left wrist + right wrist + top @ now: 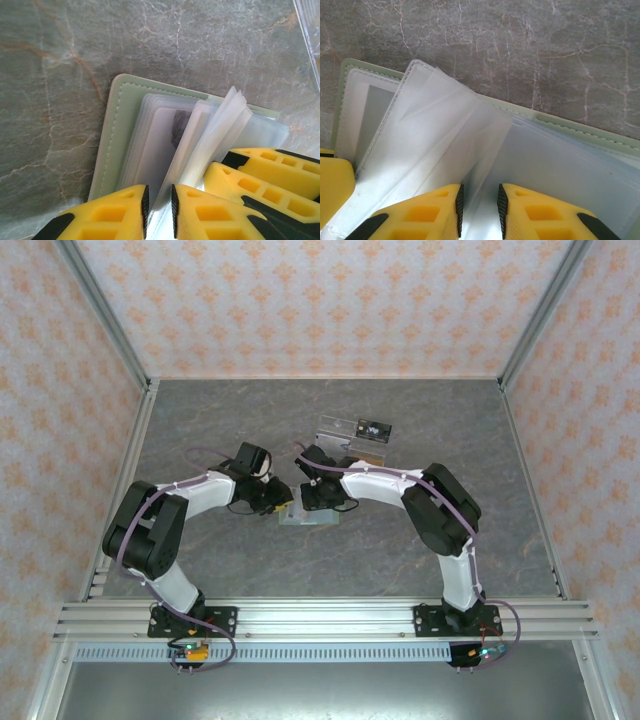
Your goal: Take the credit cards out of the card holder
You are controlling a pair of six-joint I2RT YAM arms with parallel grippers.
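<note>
The pale green card holder point(305, 516) lies open on the table between both arms, its clear sleeves fanned upward. In the left wrist view its green cover point(117, 130) shows, with a grey card point(170, 132) inside a flat sleeve. My left gripper point(159, 192) has its jaws almost together, closing around a raised clear sleeve point(220, 130). My right gripper point(480, 192) stands narrowly open around a lifted sleeve point(445, 125), with a gap on its right side. The holder's green edge point(580, 131) runs behind, and a grey card point(370, 115) sits in a sleeve at the left. From above, the left gripper point(283, 502) and the right gripper point(312, 498) nearly touch.
A clear acrylic stand point(350, 440) with a dark card point(375, 428) on it stands just behind the holder; its edge point(310, 30) shows top right in the left wrist view. The right gripper's yellow fingers point(260, 170) crowd the left gripper's side. Patterned walls enclose the grey marbled table point(450, 420).
</note>
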